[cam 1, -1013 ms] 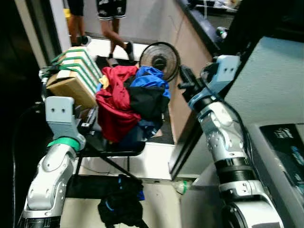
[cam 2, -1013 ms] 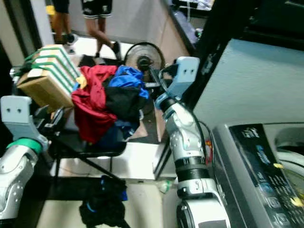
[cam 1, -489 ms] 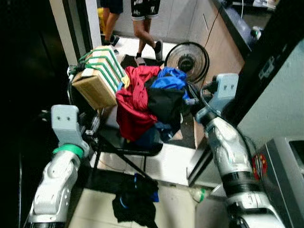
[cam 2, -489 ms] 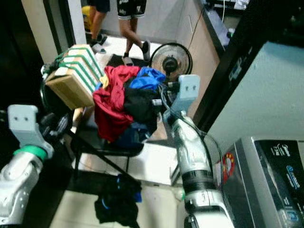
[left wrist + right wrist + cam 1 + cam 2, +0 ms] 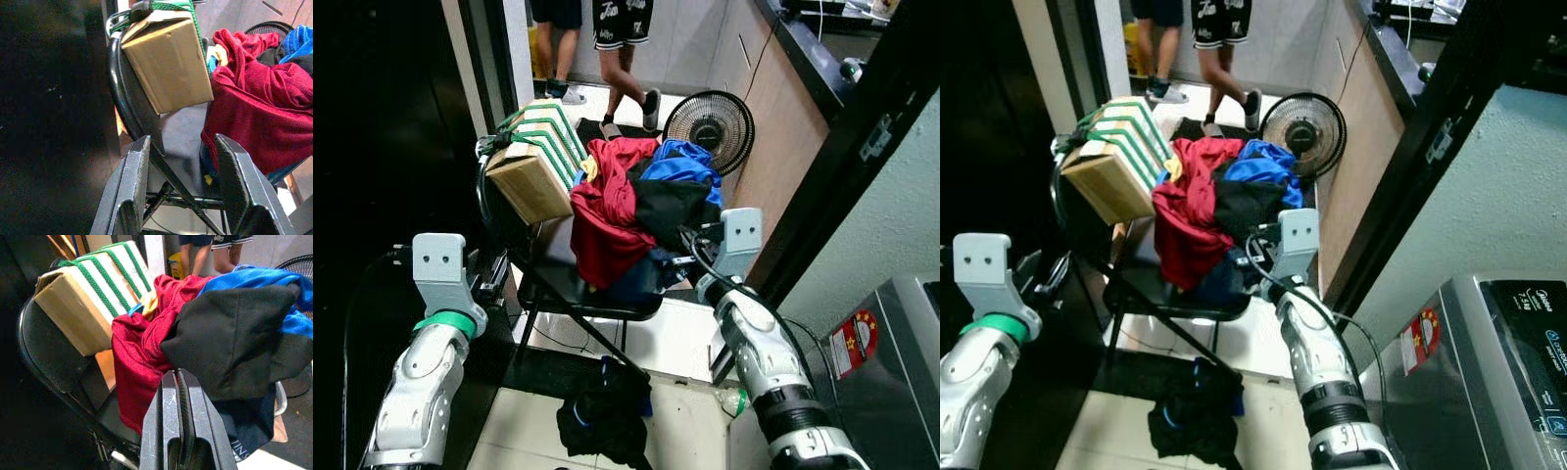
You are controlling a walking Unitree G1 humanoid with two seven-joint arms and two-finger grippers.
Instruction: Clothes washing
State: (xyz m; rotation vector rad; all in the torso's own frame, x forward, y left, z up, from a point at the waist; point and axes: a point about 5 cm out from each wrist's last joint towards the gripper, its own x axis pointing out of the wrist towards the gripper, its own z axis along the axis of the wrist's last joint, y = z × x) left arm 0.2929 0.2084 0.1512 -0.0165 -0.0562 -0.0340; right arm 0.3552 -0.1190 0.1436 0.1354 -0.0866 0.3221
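Now my head camera has swung slightly toward the folding chair (image 5: 570, 282), which was already in plain view a second ago, so the whole scene has shifted a little and the washing machine (image 5: 1489, 362) has slid further out of the frame. The clothes pile (image 5: 636, 215) lies on the chair seat, beside a cardboard box (image 5: 530, 181). My right gripper (image 5: 182, 396) has come level with the pile's near edge, fingers pressed together, holding nothing. My left gripper (image 5: 183, 161) hovers near the chair frame, fingers apart. Judgement: approach complete; the right fingers must spread before any garment can be taken. A dark garment (image 5: 605, 421) lies on the floor.
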